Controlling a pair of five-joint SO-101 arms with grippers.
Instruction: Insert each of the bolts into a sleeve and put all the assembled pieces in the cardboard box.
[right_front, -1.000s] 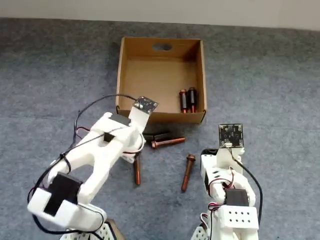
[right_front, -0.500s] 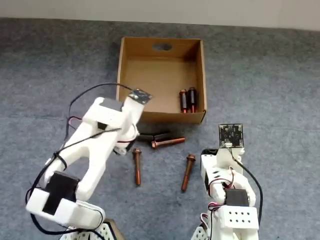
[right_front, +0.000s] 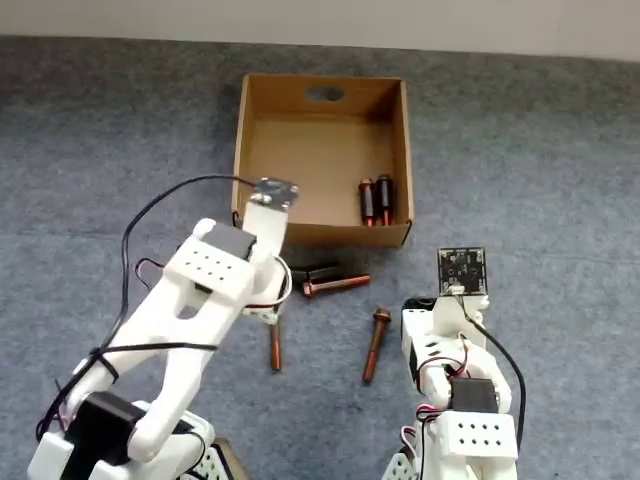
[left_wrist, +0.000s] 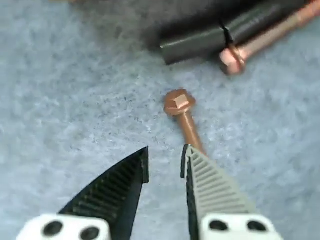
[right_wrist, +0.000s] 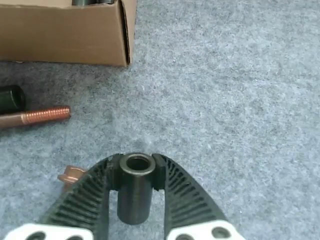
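The cardboard box (right_front: 407, 150) holds 2 assembled pieces (right_front: 376, 200). The left pincer (left_wrist: 165, 150) hangs open at 1 bolt (left_wrist: 182, 112), and the right pincer (right_wrist: 135, 160) grips a sleeve (right_wrist: 135, 192). 3 bolts (right_front: 376, 345) and 2 spare sleeves (right_front: 315, 272) lie loose on the surface, so 3 assemblies likely remain.

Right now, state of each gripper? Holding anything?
Left gripper: open, holding nothing; a bolt lies by its tip.
Right gripper: shut on a black sleeve.
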